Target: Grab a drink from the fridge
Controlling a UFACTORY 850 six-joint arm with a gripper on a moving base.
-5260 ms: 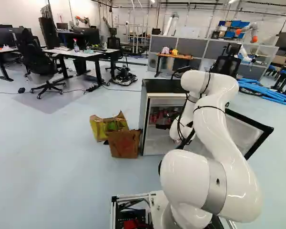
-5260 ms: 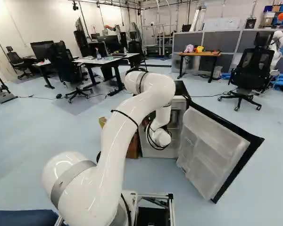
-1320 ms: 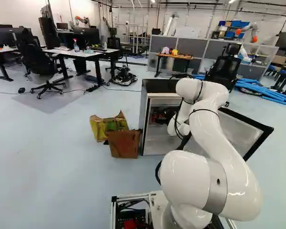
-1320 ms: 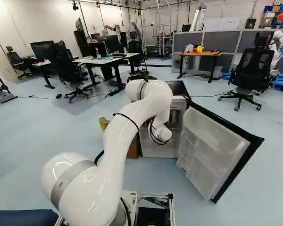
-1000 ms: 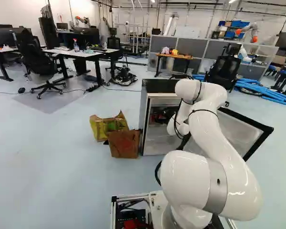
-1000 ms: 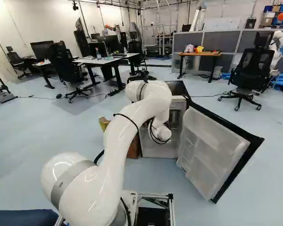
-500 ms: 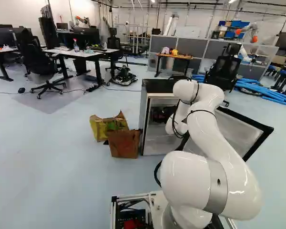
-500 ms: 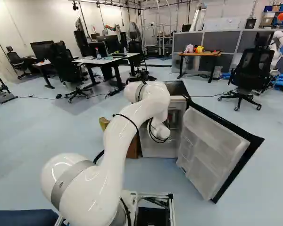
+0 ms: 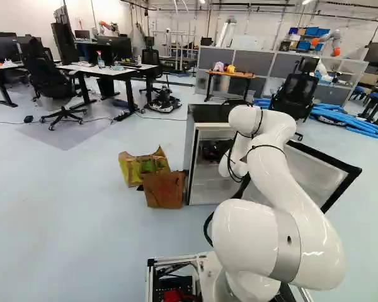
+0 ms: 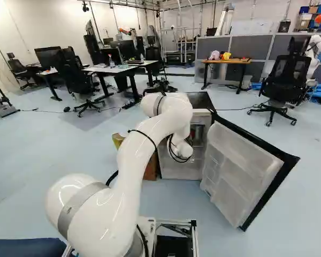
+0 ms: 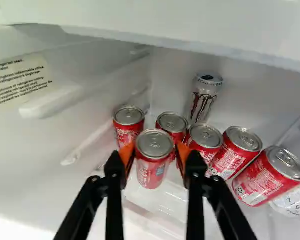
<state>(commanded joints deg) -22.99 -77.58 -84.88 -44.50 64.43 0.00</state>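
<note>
Gripper (image 9: 218, 151): squeezing the front red can (image 11: 152, 172) with both orange pads (image 11: 126, 153)
Front red can: near the shelf's (image 11: 162, 201) front edge
Other red cans (image 11: 229, 161): farther back
Tall can (image 11: 202, 102): by the shelf's back edge
Fridge door (image 10: 241, 171): wide open

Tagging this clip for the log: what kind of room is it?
Probably a robotics lab or workshop with office desks: another robot stands by the partitions, monitors sit on desks, and an open fridge stands on the bare floor.
</note>
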